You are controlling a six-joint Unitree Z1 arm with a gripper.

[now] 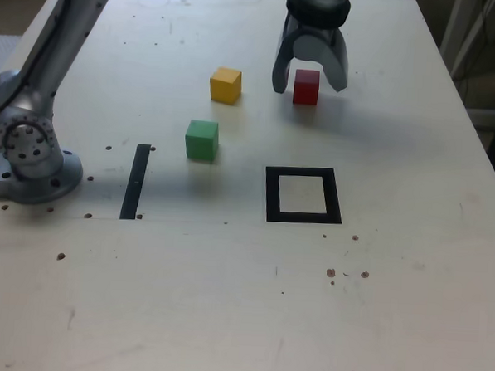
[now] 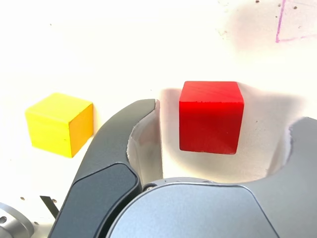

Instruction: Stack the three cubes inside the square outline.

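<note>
Exterior view first: the gripper (image 1: pixel 310 86) is at about twelve o'clock on the table (image 1: pixel 225 301), its two fingers spread well apart around the red cube (image 1: pixel 306 87). The wrist view shows a gap on either side of that cube, so the jaws are wide open and have hold of nothing.

Taking the square outline (image 1: pixel 302 218) as the centre of a clock face in the exterior view, the red cube lies at twelve o'clock, the yellow cube (image 1: pixel 225 85) between ten and eleven o'clock, and the green cube (image 1: pixel 202 141) between nine and ten o'clock. All three sit apart from one another on the table, outside the outline, whose pale middle is bare. From the green cube, the yellow one is near one o'clock.

Toward nine o'clock of the outline lies a straight black tape strip (image 1: pixel 135 182), and farther that way stands the arm's round grey base (image 1: pixel 37 178).
</note>
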